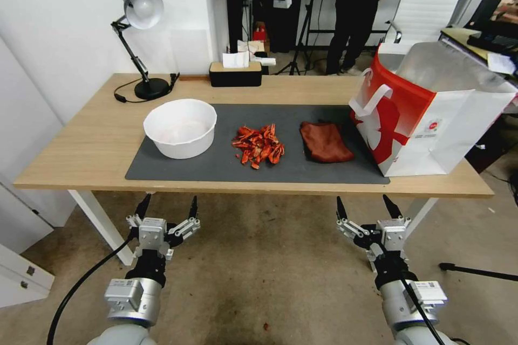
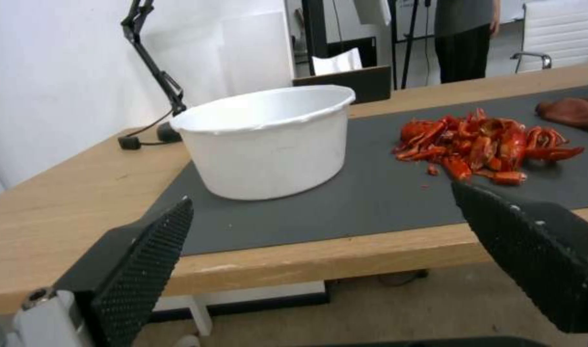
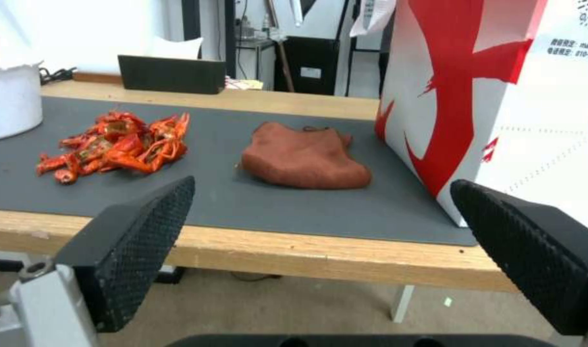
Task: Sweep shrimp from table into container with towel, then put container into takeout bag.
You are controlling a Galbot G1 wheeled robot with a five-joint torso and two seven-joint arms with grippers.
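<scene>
On the grey mat shrimp [image 1: 258, 145] were piled between container [image 1: 180, 128] left and towel [image 1: 325, 142] right | takeout bag [image 1: 426, 113] far right | left gripper [image 1: 166, 214] and right gripper [image 1: 368, 206] held above table [image 1: 81, 145] height in front of near edge, fingers apart | sweeping judged unstarted; towel grasp needed.

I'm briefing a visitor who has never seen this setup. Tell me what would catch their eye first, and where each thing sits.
The glossy red-orange shrimp pile stands out at the middle of the dark mat, between the white container on its left and the rust-brown towel on its right. The big red and white takeout bag stands at the table's right end. Both end effectors, left and right, are held open in front of the near edge, above table height.
</scene>
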